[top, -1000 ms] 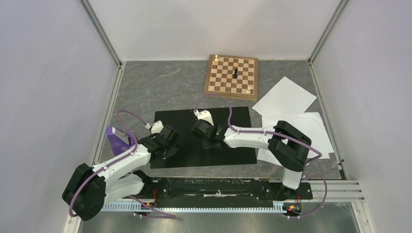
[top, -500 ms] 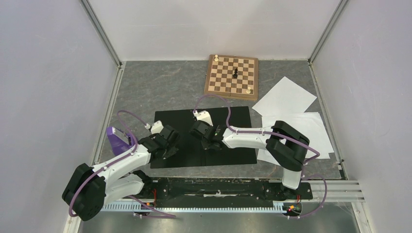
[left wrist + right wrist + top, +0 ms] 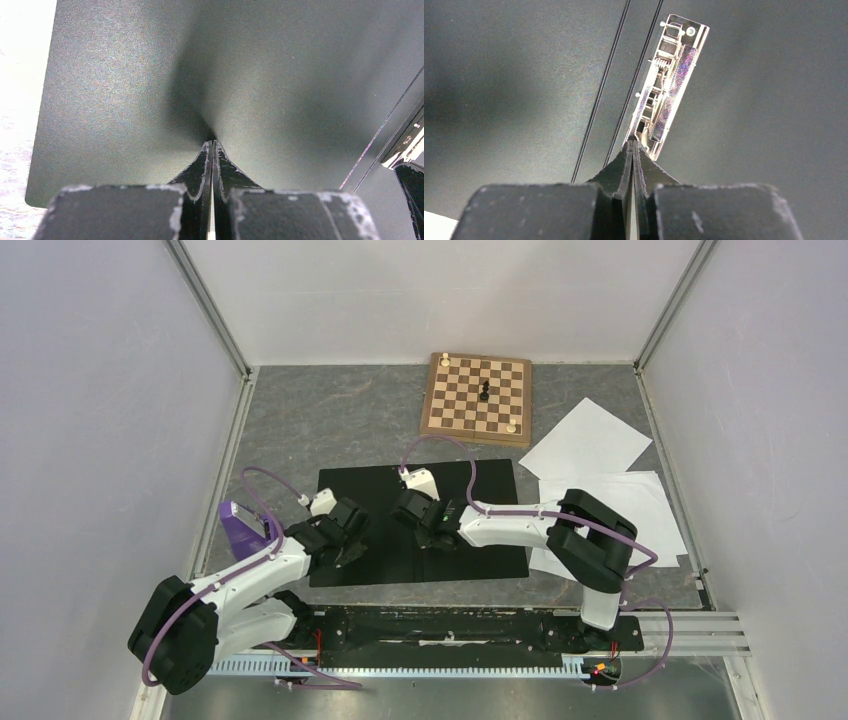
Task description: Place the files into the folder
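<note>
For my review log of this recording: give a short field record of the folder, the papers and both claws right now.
folder: flat A4 folder, black inside, open on the grey table
clip: metal spine clip, no paper in it
files: white A4 paper sheets, on the table right of the folder
left claw: shut, tips on the folder's left half
right claw: shut, tips at the clip's near end
progress: no sheet filed
</note>
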Available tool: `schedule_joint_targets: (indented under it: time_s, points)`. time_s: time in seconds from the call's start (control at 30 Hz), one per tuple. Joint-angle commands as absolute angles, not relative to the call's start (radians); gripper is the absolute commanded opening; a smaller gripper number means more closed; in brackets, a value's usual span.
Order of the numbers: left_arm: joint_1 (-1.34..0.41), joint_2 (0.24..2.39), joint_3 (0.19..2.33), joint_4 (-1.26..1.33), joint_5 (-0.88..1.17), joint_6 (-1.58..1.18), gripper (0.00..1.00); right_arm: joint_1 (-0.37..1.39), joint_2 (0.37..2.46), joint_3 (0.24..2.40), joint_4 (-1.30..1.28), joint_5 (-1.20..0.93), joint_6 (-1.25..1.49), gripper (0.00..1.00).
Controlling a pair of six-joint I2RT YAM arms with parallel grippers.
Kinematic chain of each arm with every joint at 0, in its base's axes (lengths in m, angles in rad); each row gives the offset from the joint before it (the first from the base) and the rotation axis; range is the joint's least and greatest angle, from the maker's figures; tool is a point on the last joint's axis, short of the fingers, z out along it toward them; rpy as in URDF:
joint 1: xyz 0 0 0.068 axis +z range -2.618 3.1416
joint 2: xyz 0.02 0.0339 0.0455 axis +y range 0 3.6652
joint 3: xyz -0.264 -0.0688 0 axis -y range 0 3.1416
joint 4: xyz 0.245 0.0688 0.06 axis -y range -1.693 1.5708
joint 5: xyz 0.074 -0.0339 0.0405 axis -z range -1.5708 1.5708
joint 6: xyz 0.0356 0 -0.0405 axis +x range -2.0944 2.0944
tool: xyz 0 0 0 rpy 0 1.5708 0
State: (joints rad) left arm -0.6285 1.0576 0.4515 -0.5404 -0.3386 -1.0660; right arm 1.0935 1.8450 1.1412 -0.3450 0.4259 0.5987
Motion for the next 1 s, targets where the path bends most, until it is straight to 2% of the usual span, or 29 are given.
schedule_joint_targets:
  time_s: [0.0,0.4,0.97]
  points:
    - [-0.624,1.081,0.448,-0.571,-0.387,-1.123,0.02,1.091,1.901,1.089,-0.401,0.423,0.593,0.02]
    - [-0.624,1.109,0.462,-0.583,-0.388,-1.125,0.02,1.059,1.888,0.957,-0.439,0.496,0.631,0.04]
    - [-0.624,1.122,0.471,-0.588,-0.389,-1.127,0.02,1.038,1.845,1.114,-0.429,0.458,0.562,0.14]
